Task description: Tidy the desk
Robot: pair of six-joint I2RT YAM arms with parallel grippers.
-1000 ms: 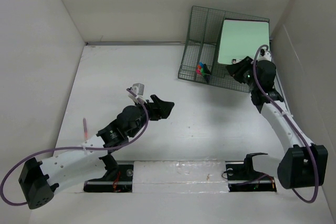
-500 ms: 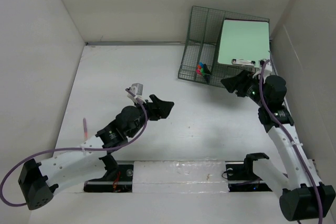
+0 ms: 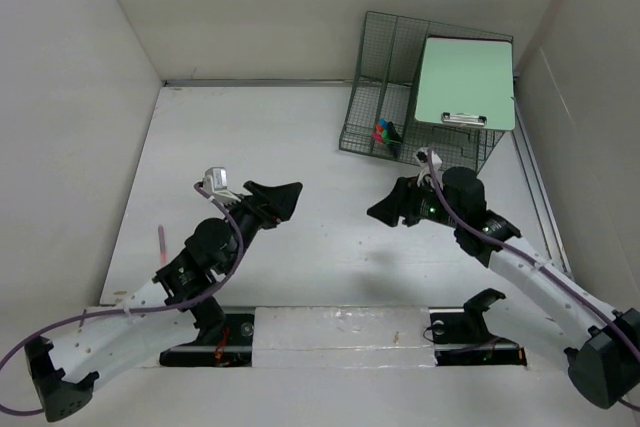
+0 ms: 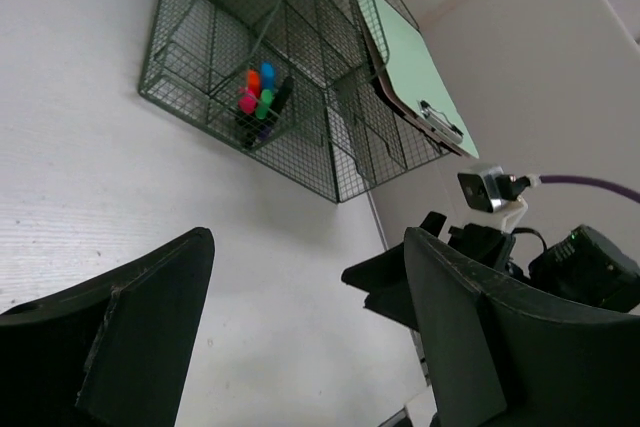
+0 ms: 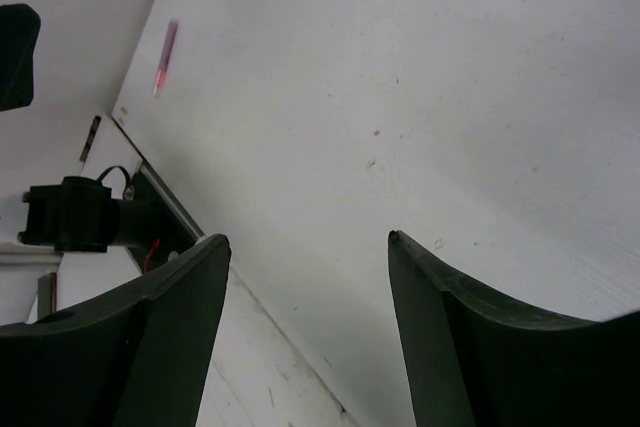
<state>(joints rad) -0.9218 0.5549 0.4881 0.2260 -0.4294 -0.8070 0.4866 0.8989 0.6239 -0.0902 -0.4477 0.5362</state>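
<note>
Desk [image 3: 330, 147] is seen as a wide matte white top enclosed by white walls, and both arms are reached out over its near half. A dark green wire-mesh rack [image 3: 372, 97] is set at the far right corner. A pale green clipboard [image 3: 466, 82] is propped in the rack's right part, with its metal clip turned toward the arms. Coloured markers [image 3: 383, 131] are stood in a small compartment at the rack's near left. A pink pen [image 3: 160, 245] is laid on the white surface near the left wall, well apart from the rack. The left gripper [image 3: 283, 202] is held above the middle of the desk and pointed toward the rack; its fingers are spread wide and nothing is held between them. The right gripper [image 3: 388, 207] is held on the near side of the rack, turned toward the left one and apart from it. Its fingers are likewise parted, and only bare tabletop is seen between them in the wrist view.
</note>
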